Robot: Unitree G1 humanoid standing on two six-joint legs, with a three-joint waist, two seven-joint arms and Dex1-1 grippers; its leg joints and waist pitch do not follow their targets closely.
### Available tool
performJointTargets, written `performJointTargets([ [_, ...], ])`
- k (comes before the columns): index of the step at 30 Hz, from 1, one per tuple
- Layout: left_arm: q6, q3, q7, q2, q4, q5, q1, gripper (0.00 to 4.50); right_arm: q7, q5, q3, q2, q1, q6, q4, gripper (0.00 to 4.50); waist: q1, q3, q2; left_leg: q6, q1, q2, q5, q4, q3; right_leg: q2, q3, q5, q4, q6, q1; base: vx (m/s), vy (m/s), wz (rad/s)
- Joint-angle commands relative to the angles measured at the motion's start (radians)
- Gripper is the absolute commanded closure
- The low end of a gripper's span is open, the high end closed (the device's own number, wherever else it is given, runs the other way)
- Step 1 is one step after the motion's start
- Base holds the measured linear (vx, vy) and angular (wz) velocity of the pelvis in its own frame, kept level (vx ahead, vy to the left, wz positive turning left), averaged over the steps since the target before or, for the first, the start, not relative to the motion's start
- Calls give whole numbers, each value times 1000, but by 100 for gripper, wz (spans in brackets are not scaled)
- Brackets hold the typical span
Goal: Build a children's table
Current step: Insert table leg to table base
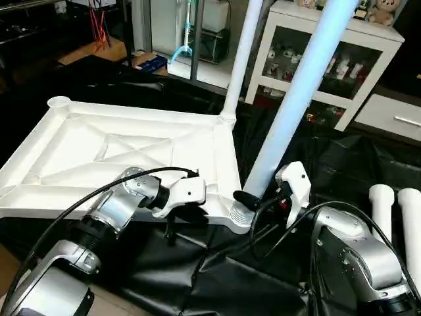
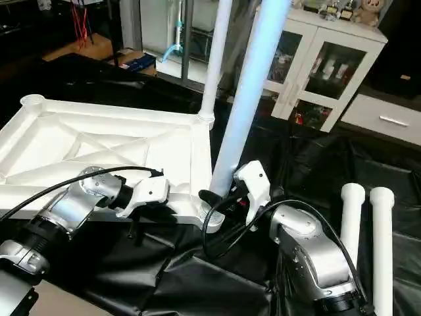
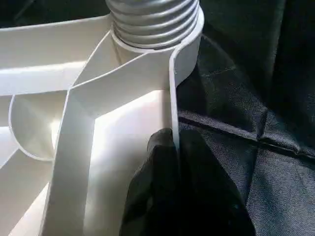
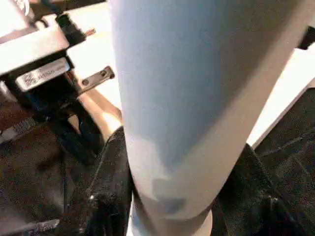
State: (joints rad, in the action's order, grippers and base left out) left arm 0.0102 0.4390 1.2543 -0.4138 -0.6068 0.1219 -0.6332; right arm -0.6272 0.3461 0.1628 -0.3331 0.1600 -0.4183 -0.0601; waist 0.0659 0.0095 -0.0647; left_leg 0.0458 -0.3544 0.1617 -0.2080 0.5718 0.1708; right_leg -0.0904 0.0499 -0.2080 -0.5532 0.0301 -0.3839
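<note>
Nearest the camera, low in the frame, the left gripper (image 1: 172, 220) is pinched together on the thin rim of the upturned tabletop (image 1: 99, 155), which fills the left half. At lower centre the right gripper (image 1: 263, 197) clamps the leg (image 1: 296, 99) whose threaded end sits in the near corner socket (image 3: 152, 22). That leg leans right; turned while tilted, its threads could cross and jam. Another leg (image 1: 242, 59) stands behind; two spare legs (image 1: 395, 210) lie lower right.
</note>
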Motion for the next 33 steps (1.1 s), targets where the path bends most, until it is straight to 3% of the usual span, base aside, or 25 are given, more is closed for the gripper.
performJointTargets([
  [1,-22,-2,-5,5,13,8,-4,450,120,-81,7,16,-33,-43,188,265,2,-3,26,88,7,75,-657,-109,-51,-65,-43,-478,83,-130,-17,0,0,0],
  [2,-30,-5,-7,8,20,3,-3,450,148,-86,-4,35,-30,-41,201,265,7,0,27,91,8,74,-671,-111,-54,-64,-40,-496,84,-129,-17,0,0,0],
  [3,-47,-11,-14,14,29,-4,-3,450,211,-104,-24,67,-18,-30,234,265,6,1,41,97,9,74,-681,-112,-56,-64,-40,-497,83,-127,-16,0,0,0],
  [4,-59,-15,-26,20,33,-5,-6,450,261,-123,-36,87,-7,-19,264,265,16,1,35,103,11,72,-708,-112,-56,-62,-36,-522,88,-122,-22,0,0,0],
  [6,-78,-24,-60,37,36,-6,-14,450,357,-160,-54,118,15,11,319,265,22,-1,32,106,8,71,-712,-114,-62,-65,-32,-536,87,-114,-12,0,0,0],
  [8,-106,-31,-88,49,38,-3,-22,450,404,-172,-66,133,28,29,348,265,20,-2,36,105,15,71,-693,-111,-56,-63,-34,-500,87,-129,-18,0,0,0],
  [11,-176,-53,-201,95,55,19,-40,450,568,-225,-95,188,52,114,405,265,8,-3,33,95,17,73,-596,-105,-38,-63,-47,-396,79,-172,-22,0,0,0],
  [12,-181,-58,-240,106,49,30,-46,450,588,-233,-97,196,54,136,410,265,2,-4,28,88,17,71,-551,-103,-30,-61,-50,-375,80,-175,-20,0,0,0],
  [14,-182,-62,-274,115,41,42,-52,450,601,-235,-102,206,57,158,412,265,-3,-7,32,80,12,72,-503,-103,-28,-59,-52,-327,72,-177,-10,0,0,0],
  [15,-175,-65,-308,122,30,54,-58,450,608,-223,-115,223,56,179,401,265,-6,-13,30,65,3,73,-437,-103,-25,-58,-52,-249,62,-184,3,53,10,0],
  [16,-169,-72,-342,127,17,62,-64,450,599,-212,-124,234,57,201,390,265,-13,-20,32,47,4,73,-341,-97,-19,-57,-52,-137,53,-200,9,55,-6,2],
  [17,-159,-71,-346,124,9,65,-67,450,587,-204,-129,237,58,213,385,265,-16,-19,31,19,2,71,-291,-92,-12,-57,-51,-88,50,-216,12,55,-6,2],
  [18,-141,-71,-346,117,4,68,-65,450,574,-191,-140,238,56,226,370,265,-18,-18,29,7,2,70,-285,-90,-9,-56,-51,-95,52,-219,12,0,0,0],
  [19,-114,-71,-342,106,-2,70,-63,450,551,-166,-157,242,55,250,353,265,-21,-23,39,-5,-1,70,-260,-86,-9,-60,-53,-83,47,-228,18,58,-34,2],
  [20,-81,-69,-321,94,-2,65,-58,450,528,-142,-170,243,57,269,333,265,-23,-25,39,-12,0,70,-237,-83,-7,-59,-52,-55,45,-234,19,58,-34,2],
  [22,-39,-69,-307,77,3,63,-49,450,487,-98,-189,242,64,301,300,265,-27,-30,34,-60,-7,69,-139,-71,0,-58,-51,80,27,-264,30,26,-17,-1],
  [23,-15,-65,-310,66,2,70,-48,450,459,-66,-200,240,73,318,270,265,-31,-33,38,-87,-9,69,-81,-63,2,-59,-53,160,14,-283,32,0,0,0],
  [24,-15,-65,-310,66,2,70,-48,450,459,-66,-200,240,73,318,270,265,-31,-33,38,-87,-9,69,-81,-63,2,-59,-53,160,14,-283,32,0,0,0],
  [25,17,-65,-312,58,-4,73,-49,450,429,-32,-211,236,80,316,232,265,-34,-34,37,-120,-5,69,-39,-58,8,-54,-51,213,8,-312,33,0,0,0],
  [28,74,-83,-286,55,-7,40,-43,450,361,53,-228,215,96,296,137,265,-40,-31,38,-139,-7,68,-49,-54,11,-55,-53,181,5,-324,37,0,0,0],
  [29,83,-103,-268,61,1,7,-36,422,329,89,-236,203,99,269,92,265,-40,-31,39,-139,-7,68,-50,-53,11,-54,-53,172,4,-324,37,0,0,0],
  [31,24,-142,-178,66,56,-78,-13,405,289,146,-253,169,107,211,14,265,-40,-30,41,-144,-7,69,-32,-51,11,-52,-52,163,-1,-332,38,0,0,0],
  [33,22,-154,-149,62,71,-106,-7,389,271,163,-259,155,118,200,-1,265,-43,-30,46,-151,0,71,-30,-48,14,-53,-52,155,-2,-350,32,0,0,0],
])
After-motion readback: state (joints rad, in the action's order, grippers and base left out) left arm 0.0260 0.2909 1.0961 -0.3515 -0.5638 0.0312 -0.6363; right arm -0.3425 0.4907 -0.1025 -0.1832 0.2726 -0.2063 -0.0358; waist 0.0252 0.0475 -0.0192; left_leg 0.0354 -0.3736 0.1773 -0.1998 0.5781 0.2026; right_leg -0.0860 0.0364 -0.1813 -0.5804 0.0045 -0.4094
